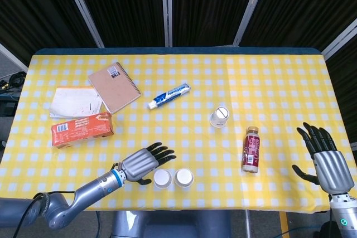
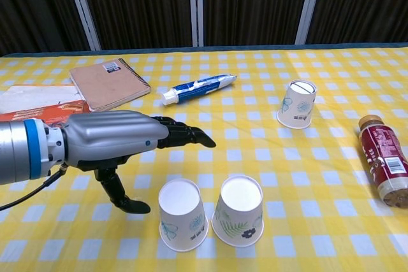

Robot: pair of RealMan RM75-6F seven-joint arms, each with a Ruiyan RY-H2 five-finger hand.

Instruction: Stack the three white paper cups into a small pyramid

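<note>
Two white paper cups stand upside down side by side at the near edge of the table [image 1: 279, 76], close enough that their rims look to be touching: the left cup [image 2: 182, 214] carries a pale blue print, the right cup [image 2: 238, 210] a dark fern-like pattern. The third cup [image 2: 297, 103] sits apart, further back and to the right, also inverted (its base shows a dark line across it). The left hand [image 2: 121, 141] hovers just to the left of the near pair, fingers stretched forward and spread, thumb hanging down beside the left cup without touching it; it holds nothing. The right hand [image 1: 325, 157] is raised at the far right edge of the table in the head view, palm open, fingers fanned apart, grasping nothing. A brown bottle [image 1: 252, 149] lies on its side between the third cup and the right hand. Further back lie a toothpaste tube [image 2: 197, 87], a spiral notebook [image 2: 105, 83], an orange box [image 1: 82, 129] and a white sheet of paper [image 1: 75, 101] on the yellow checked cloth
</note>
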